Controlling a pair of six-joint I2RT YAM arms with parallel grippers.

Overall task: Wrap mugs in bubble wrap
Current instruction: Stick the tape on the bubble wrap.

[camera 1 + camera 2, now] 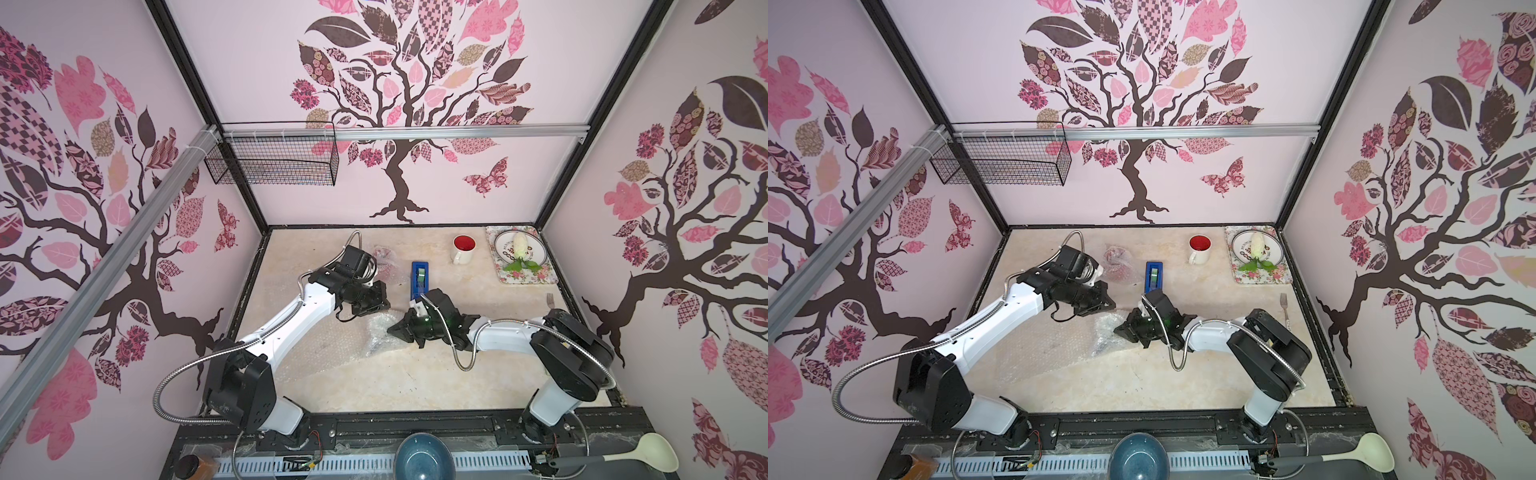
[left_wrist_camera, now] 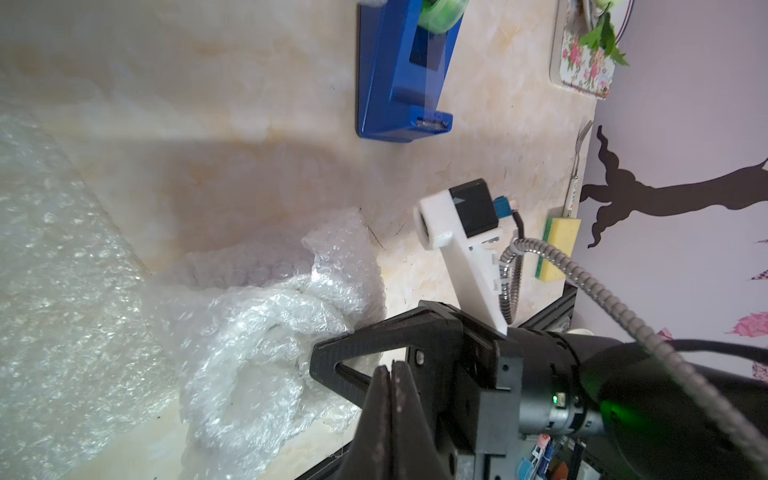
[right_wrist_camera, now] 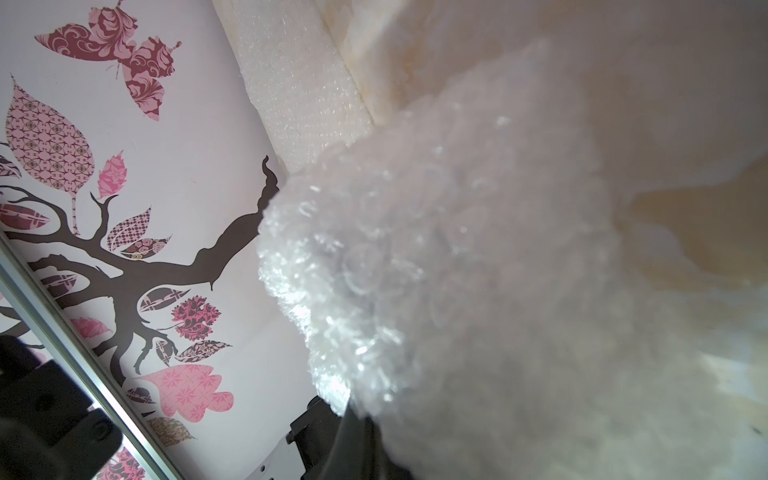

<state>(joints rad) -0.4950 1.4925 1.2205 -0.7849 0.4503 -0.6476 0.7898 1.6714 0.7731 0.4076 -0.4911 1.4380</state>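
The right gripper (image 1: 392,329) was clamped on crumpled bubble wrap (image 1: 376,334) mid-tabletop (image 1: 415,382), probably gathering it round a mug, though none showed inside. The left gripper (image 2: 390,370) hovered beside it, jaws together and empty. A white mug (image 1: 463,249) stood unwrapped at the back. The tape dispenser (image 1: 419,276) crowded the arms.

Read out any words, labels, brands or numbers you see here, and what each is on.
No text can be read.
Plate on the floral tray: dark lettering round the rim and middle, too small and blurred to read.
Tape dispenser: no label shows.
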